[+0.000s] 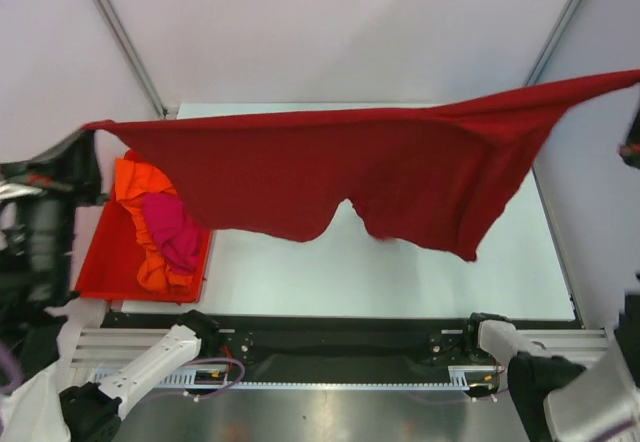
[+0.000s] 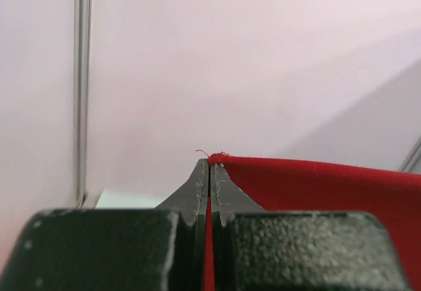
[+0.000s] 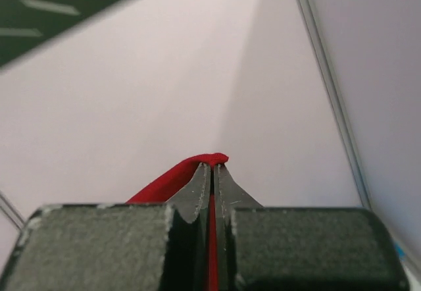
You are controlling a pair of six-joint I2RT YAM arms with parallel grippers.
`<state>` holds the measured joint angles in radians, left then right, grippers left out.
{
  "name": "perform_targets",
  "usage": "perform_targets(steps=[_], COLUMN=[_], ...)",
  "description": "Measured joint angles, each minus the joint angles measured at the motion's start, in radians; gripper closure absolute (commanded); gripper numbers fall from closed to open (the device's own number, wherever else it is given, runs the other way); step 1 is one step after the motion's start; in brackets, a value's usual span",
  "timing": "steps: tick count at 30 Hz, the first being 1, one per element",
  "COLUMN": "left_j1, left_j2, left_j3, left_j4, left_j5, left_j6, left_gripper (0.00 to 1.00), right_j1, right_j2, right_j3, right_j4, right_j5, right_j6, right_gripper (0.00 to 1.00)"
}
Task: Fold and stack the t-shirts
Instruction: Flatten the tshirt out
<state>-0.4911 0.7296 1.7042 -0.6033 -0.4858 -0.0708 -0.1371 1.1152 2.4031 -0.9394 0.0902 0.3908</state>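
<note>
Red cloth spans the air above the table (image 1: 400, 272): the dark red t-shirt (image 1: 330, 177) hangs stretched wide between my two arms, its lower edge drooping clear of the surface. My left gripper (image 2: 210, 166) is pinched tight on one corner, with a strip of red showing between the closed fingers. My right gripper (image 3: 212, 167) clamps the opposite corner the same way. At the table's left side, the magenta-pink t-shirt (image 1: 175, 227) lies crumpled on the orange t-shirt (image 1: 135, 187) in the red bin (image 1: 105, 262).
</note>
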Motion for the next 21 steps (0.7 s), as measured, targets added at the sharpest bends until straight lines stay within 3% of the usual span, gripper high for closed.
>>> perform_targets(steps=[6,11,17,21], left_j1=[0.0,0.0,0.0,0.0], left_j2=[-0.022,-0.048,-0.074,-0.072], left_j3=[0.148,0.164,0.021,-0.176], left_j4=[0.113,0.13,0.168,0.229], left_j5=[0.158,0.238,0.262,0.25], left_j6=[0.087,0.098,0.099,0.113], left_gripper=[1.0,1.0,1.0,1.0], right_j1=[0.082,0.176,0.26,0.308], right_j2=[-0.132,-0.177,-0.262,-0.307], right_j3=[0.019,-0.021,-0.252,-0.523], right_j4=[0.275,0.398,0.47,0.544], right_j5=[0.03,0.053,0.11,0.171], right_j6=[-0.068,-0.101,-0.134,-0.162], right_gripper=[1.0,1.0,1.0,1.0])
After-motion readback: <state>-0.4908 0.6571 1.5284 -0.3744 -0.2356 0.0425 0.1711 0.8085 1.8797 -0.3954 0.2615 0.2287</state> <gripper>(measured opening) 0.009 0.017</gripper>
